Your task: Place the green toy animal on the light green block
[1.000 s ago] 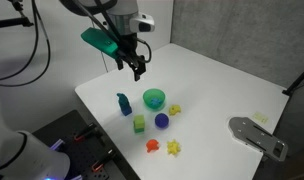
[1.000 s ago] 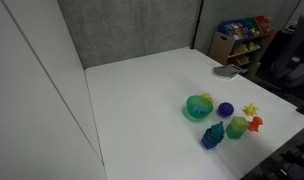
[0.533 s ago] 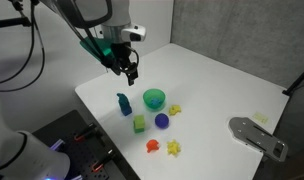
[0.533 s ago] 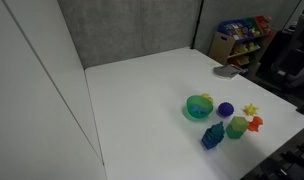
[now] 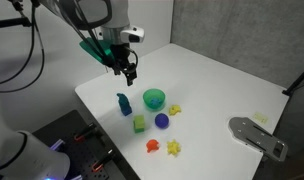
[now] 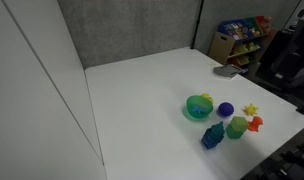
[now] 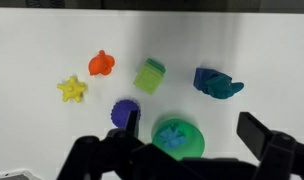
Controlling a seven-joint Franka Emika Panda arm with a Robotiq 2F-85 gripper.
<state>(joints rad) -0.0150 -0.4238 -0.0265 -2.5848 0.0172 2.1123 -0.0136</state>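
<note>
Tool [image 5: 129, 72], spread and empty, is sliding nearer the toy [image 5: 123, 104]. Grasping is likely coming next.

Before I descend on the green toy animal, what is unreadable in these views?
Dark teal-green toy animal: blurred in wrist view, tiny in both exterior views; facing unclear.
Round green bowl: lower rim covered by the dark end effector in wrist view; contents blurred.
Small yellow piece beside the bowl: too small in an exterior view to identify.
</note>
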